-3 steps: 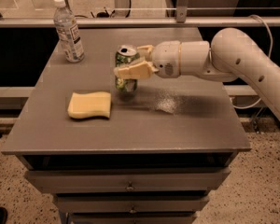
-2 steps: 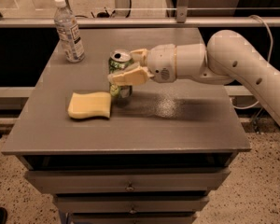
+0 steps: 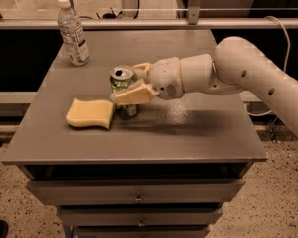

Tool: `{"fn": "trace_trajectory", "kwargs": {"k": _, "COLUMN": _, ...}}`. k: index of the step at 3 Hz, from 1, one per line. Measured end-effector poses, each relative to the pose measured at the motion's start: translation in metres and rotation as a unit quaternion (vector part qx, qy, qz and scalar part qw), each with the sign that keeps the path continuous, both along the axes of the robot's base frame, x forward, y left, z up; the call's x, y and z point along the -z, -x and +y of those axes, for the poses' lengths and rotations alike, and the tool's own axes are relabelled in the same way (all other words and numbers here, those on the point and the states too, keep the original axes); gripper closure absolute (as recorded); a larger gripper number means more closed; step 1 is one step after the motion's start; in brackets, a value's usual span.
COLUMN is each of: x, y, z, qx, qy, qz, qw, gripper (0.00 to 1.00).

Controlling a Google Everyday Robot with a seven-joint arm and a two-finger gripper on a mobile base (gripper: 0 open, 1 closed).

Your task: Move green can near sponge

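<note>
Drawers (image 3: 138, 198) filled the front of the desk (image 3: 198, 138), nearest the camera, all of them closed. On the desktop just behind them lay the sponge (image 3: 89, 114), flat, its long side running across the view. Right at its can-side end stood the green can (image 3: 122, 76), upright with its long axis vertical. It was so close to the sponge that I could not tell whether the two touched or a sliver of desk showed between them. Nor could I tell whether the can's base rested on the desk or hung a trace above it.

The gripper (image 3: 127, 84) was at the can, and its fingers (image 3: 134, 94) were opening around the can's body. One pale finger crossed the near side of the label and the other sat behind the rim on the far side. The arm (image 3: 248, 76) reached in from the side opposite the sponge, so the can lay between the fingers and the sponge, with the wrist trailing away from both.

Judged from this layout, the placement looked as good as made. The coming move turned on letting go cleanly: spreading the fingers further toward and away from the camera, then backing off along the arm's own line, away from the sponge, so the upright can was not dragged or tipped.

Farther back, well apart from all this, a clear water bottle (image 3: 73, 33) stood near the desk's far corner.
</note>
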State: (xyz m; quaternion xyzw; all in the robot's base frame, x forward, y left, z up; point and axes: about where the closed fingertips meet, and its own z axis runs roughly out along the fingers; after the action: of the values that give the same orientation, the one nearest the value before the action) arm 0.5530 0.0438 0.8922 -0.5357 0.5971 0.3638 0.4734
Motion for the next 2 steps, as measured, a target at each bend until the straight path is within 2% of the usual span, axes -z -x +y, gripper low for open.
{"fn": "trace_trajectory", "kwargs": {"k": 1, "x": 0.005, "y": 0.01, "z": 0.0, "qx": -0.005, "qy": 0.014, "qz": 0.0, "qw": 0.9999, "gripper": 0.05}}
{"fn": "trace_trajectory", "kwargs": {"k": 2, "x": 0.004, "y": 0.0, "z": -0.019, "qx": 0.017, "qy": 0.043, "qz": -0.016, "qw": 0.9988, "gripper": 0.0}}
